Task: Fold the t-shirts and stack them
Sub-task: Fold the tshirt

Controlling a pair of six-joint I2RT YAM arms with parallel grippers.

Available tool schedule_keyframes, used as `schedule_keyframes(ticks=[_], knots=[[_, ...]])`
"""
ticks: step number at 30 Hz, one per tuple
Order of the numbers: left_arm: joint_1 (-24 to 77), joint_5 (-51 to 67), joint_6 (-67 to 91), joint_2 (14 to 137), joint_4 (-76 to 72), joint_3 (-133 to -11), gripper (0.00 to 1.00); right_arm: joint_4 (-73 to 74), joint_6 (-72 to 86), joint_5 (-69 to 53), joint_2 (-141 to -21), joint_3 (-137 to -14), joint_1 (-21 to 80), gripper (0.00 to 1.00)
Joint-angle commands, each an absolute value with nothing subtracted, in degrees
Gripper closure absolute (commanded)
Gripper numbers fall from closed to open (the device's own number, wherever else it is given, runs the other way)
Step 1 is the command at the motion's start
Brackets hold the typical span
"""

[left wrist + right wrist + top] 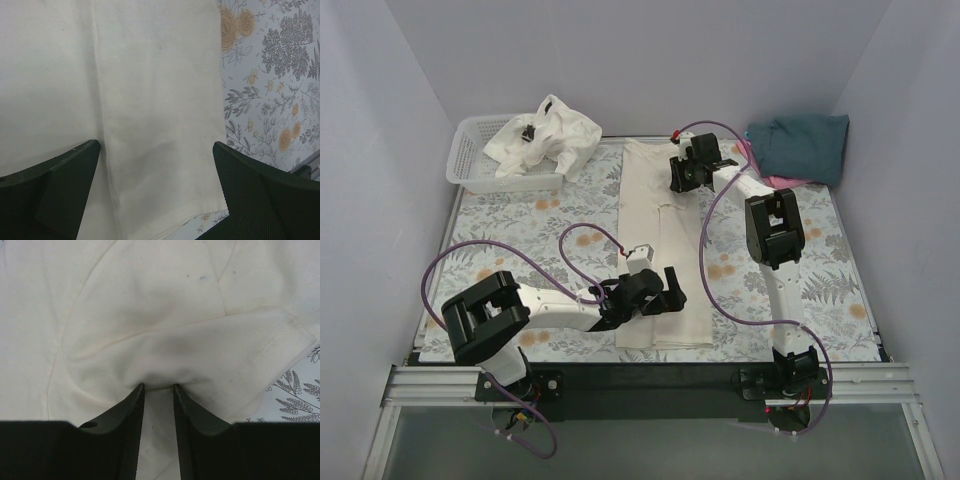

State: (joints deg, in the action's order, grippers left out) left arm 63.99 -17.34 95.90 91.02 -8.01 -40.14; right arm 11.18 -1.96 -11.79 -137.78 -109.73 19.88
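Observation:
A cream t-shirt (660,230) lies as a long folded strip down the middle of the table. My left gripper (670,290) hangs open over its near hem, fingers wide on either side of the cloth (150,75), touching nothing. My right gripper (682,178) is at the shirt's far end, jaws nearly together (158,386) around a fold of the cream fabric (150,305) by the sleeve. A dark teal t-shirt (800,145) lies folded at the back right on top of a pink one (782,182). Crumpled white t-shirts (545,135) spill out of the basket.
The white lattice basket (470,165) stands at the back left corner. The table wears a floral cloth (520,230), with bare patches left and right of the cream shirt. Purple cables loop off both arms. White walls close in on three sides.

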Motion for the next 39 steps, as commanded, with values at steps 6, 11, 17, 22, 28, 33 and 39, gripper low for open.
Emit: schedule_keyframes(ticks=[6,11,17,22,28,33,39], knots=[[64.9,-24.0,90.0,88.4,-0.3,-45.0,0.11,11.8,-2.3,-13.0,-127.5,-105.5,20.0,0.72],[64.7,-31.8,81.1,85.9,4.1,-50.4,0.11,11.5,-1.7,-9.9,-116.5,-99.3,20.2,0.65],[60.3,-34.8,76.6,76.7,3.7,-45.8,0.11,9.4,3.2,-6.7,-96.4,-78.7,21.1,0.59],[54.4,-26.3,75.7,69.1,4.9,-39.0,0.11,7.2,8.2,-2.7,-77.6,-56.9,25.0,0.55],[53.0,-19.2,77.7,60.9,8.3,-32.8,0.11,9.4,13.8,-1.2,-60.5,-41.5,29.3,0.49],[53.0,-10.6,82.0,58.7,9.1,-28.7,0.11,13.9,17.7,-3.6,-48.4,-32.4,29.5,0.46],[53.2,-5.4,87.6,57.8,8.6,-23.0,0.12,16.9,22.3,-9.0,-41.7,-27.1,30.8,0.46]])
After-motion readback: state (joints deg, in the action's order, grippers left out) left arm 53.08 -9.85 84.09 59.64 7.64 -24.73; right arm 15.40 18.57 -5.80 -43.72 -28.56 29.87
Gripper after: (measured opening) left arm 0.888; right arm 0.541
